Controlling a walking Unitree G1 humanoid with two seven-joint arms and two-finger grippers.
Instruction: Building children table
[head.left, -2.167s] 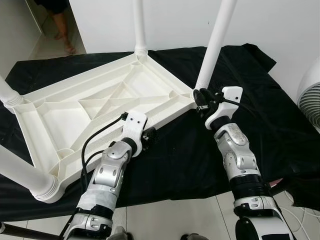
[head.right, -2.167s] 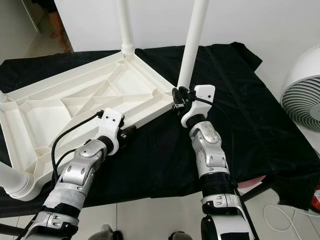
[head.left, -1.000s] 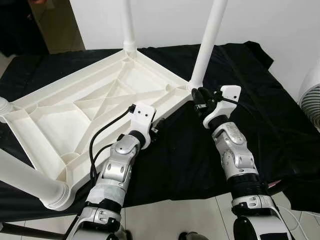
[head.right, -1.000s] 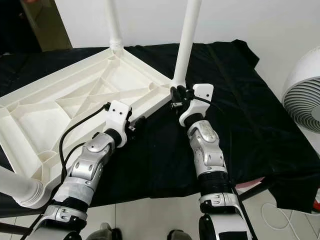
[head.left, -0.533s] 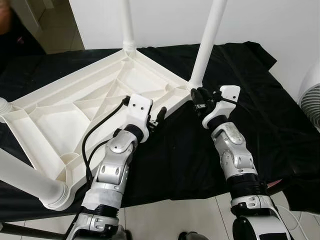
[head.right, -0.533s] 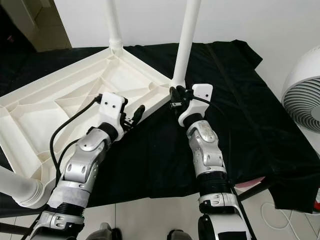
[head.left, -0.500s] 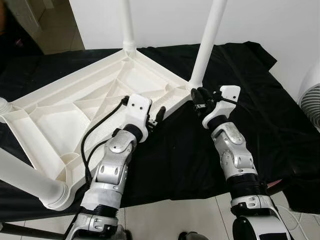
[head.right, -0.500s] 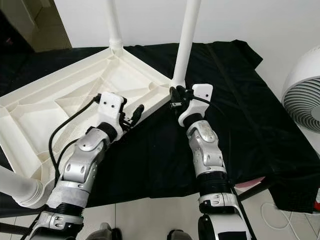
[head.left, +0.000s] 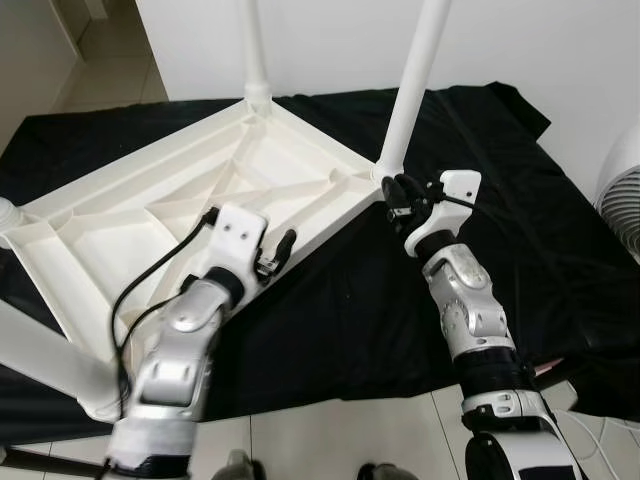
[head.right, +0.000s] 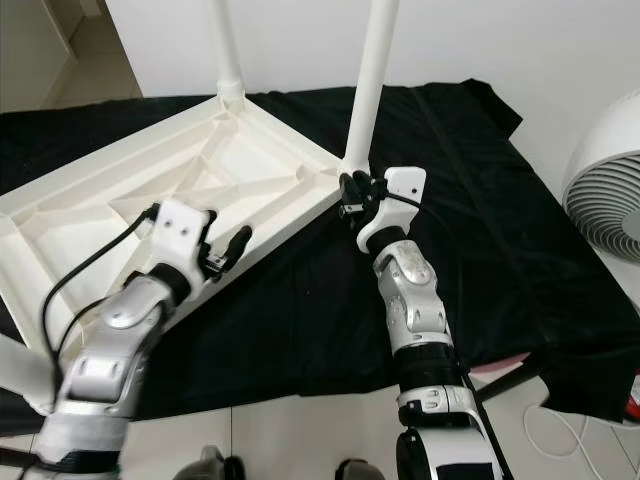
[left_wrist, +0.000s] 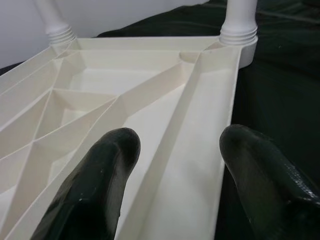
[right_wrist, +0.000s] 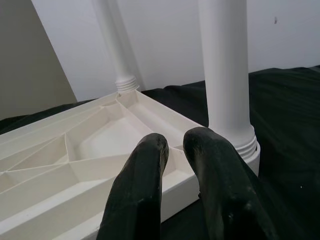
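A white plastic children's table (head.left: 110, 240) lies upside down on a black cloth (head.left: 350, 300), its legs pointing up. My left gripper (head.left: 284, 244) is open at the table's near rim. In the left wrist view its fingers (left_wrist: 95, 185) stand wide apart on either side of that rim (left_wrist: 200, 130), without touching it. My right gripper (head.left: 397, 192) is shut, with nothing held, just in front of the base of the near-right leg (head.left: 412, 80). The same leg (right_wrist: 225, 75) rises behind its fingertips (right_wrist: 155, 145).
More legs stand at the far corner (head.left: 253, 50) and near left (head.left: 40, 350). A white fan (head.right: 605, 190) is at the right edge. A white wall runs behind, and tiled floor (head.left: 330, 440) lies in front of the cloth.
My left arm has drawn back and to the left, so its open gripper sits further left along the table's rim. The right arm has not moved.
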